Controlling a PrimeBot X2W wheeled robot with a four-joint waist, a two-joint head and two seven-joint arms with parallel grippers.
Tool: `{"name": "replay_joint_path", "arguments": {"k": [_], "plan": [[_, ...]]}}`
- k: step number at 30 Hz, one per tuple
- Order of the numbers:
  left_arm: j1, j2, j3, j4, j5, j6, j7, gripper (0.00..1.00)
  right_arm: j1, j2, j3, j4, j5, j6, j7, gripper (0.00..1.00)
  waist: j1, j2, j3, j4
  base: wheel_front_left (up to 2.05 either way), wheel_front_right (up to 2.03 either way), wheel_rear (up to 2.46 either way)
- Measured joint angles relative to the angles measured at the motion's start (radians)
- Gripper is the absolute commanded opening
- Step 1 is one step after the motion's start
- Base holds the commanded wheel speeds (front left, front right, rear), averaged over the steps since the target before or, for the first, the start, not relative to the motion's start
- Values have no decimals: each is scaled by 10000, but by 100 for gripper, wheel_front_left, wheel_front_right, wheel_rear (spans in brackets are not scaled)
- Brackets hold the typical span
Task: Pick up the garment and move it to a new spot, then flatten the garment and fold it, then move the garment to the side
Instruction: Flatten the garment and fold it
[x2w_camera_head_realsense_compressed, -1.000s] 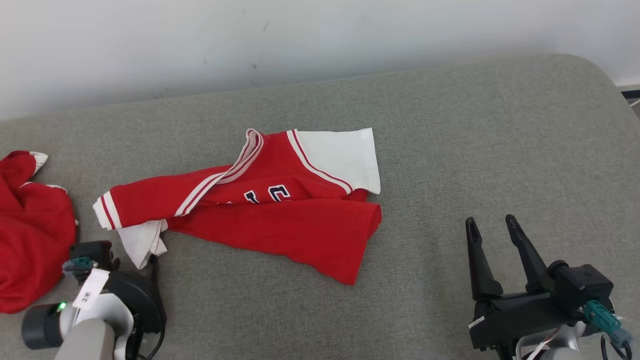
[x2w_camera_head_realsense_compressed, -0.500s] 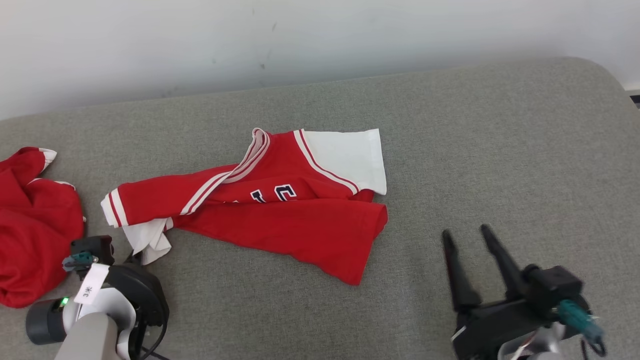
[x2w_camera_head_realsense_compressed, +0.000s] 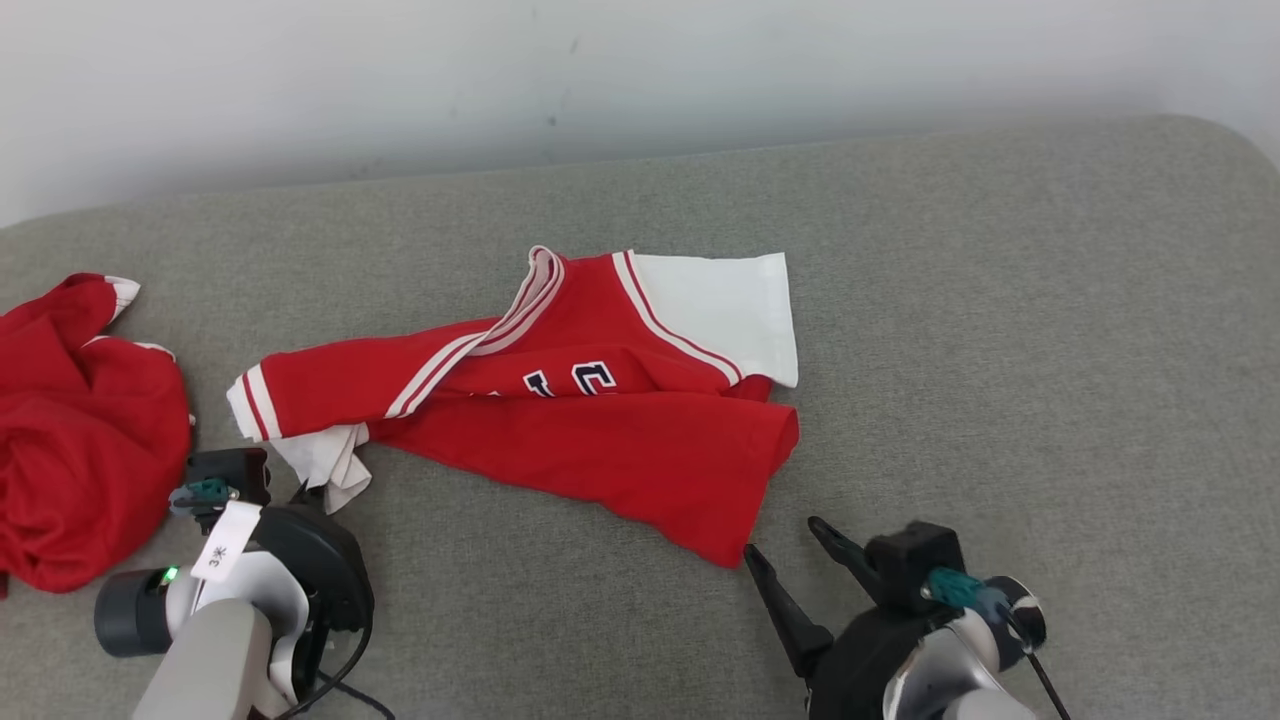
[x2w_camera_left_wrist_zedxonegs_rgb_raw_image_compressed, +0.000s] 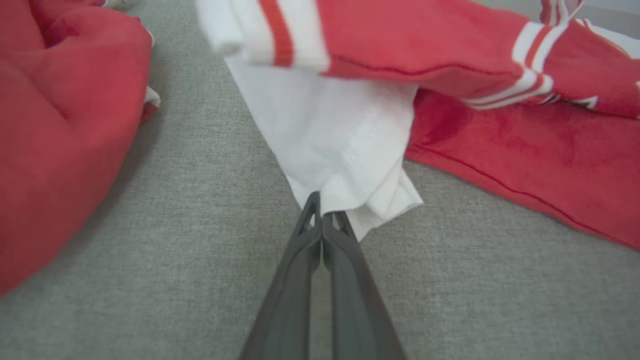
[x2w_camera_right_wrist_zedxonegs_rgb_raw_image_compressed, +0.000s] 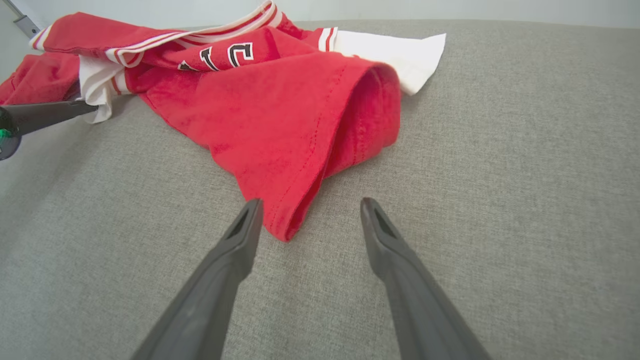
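Pinching the white sleeve end of the red-and-white garment (x2w_camera_head_realsense_compressed: 600, 440) with the left hand (x2w_camera_left_wrist_zedxonegs_rgb_raw_image_compressed: 322, 205), fingers pressed tight together.
Sprawled and crumpled across the middle of the grey fabric surface (x2w_camera_head_realsense_compressed: 1000, 350), other white sleeve toward the far edge. With the right hand (x2w_camera_head_realsense_compressed: 782, 536) spread wide and empty, tips just beside the red hem corner closest to the near edge. Heaped at the left edge, a second red cloth (x2w_camera_head_realsense_compressed: 80, 440).

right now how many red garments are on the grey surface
2. A red and white jersey lies in the middle; a crumpled red garment sits at the head view's left edge, partly out of frame.
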Motion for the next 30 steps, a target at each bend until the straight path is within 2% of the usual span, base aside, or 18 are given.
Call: {"name": "replay_joint_path", "arguments": {"k": [10, 16, 17, 18, 20, 21, 22, 23, 30], "plan": [[-397, -48, -52, 336, 54, -84, -163, 0, -859, 182, 426, 1457, 305, 123, 872, 100, 0, 0, 215, 305, 0, 0, 0], [-512, -52, -50, 529, 54, -88, -263, 0, -1296, 242, 495, 1988, 380, 130, 988, 100, 0, -1, 276, 393, 0, 0, 0], [-540, -52, -46, 602, 52, -88, -322, 0, -1462, 245, 541, 2127, 433, 134, 1062, 95, 1, 0, 289, 416, 0, 0, 0], [-541, -58, -46, 642, 52, -88, -337, 0, -1545, 247, 564, 2201, 458, 159, 1070, 85, 0, 0, 295, 427, 0, 0, 0], [-546, -59, -46, 702, 52, -90, -353, 0, -1684, 249, 600, 2345, 470, 159, 1072, 43, 0, 0, 304, 450, 0, 0, 0], [-553, -59, -46, 725, 52, -90, -368, 0, -1751, 251, 619, 2405, 483, 161, 1072, 43, 0, 0, 307, 460, 0, 0, 0], [-561, -67, -50, 750, 52, -92, -431, 0, -1815, 251, 640, 2451, 506, 161, 1072, 30, 0, 0, 308, 470, 0, 0, 0], [-566, -73, -50, 773, 52, -92, -439, 0, -1854, 251, 663, 2495, 556, 163, 1072, 0, 0, 0, 307, 480, 0, 0, 0], [-719, -174, -50, 1047, 21, -188, -558, 0, -1978, 280, 485, 2679, 982, 203, 865, 0, 1, 0, 217, 532, 0, 0, 0]]}}
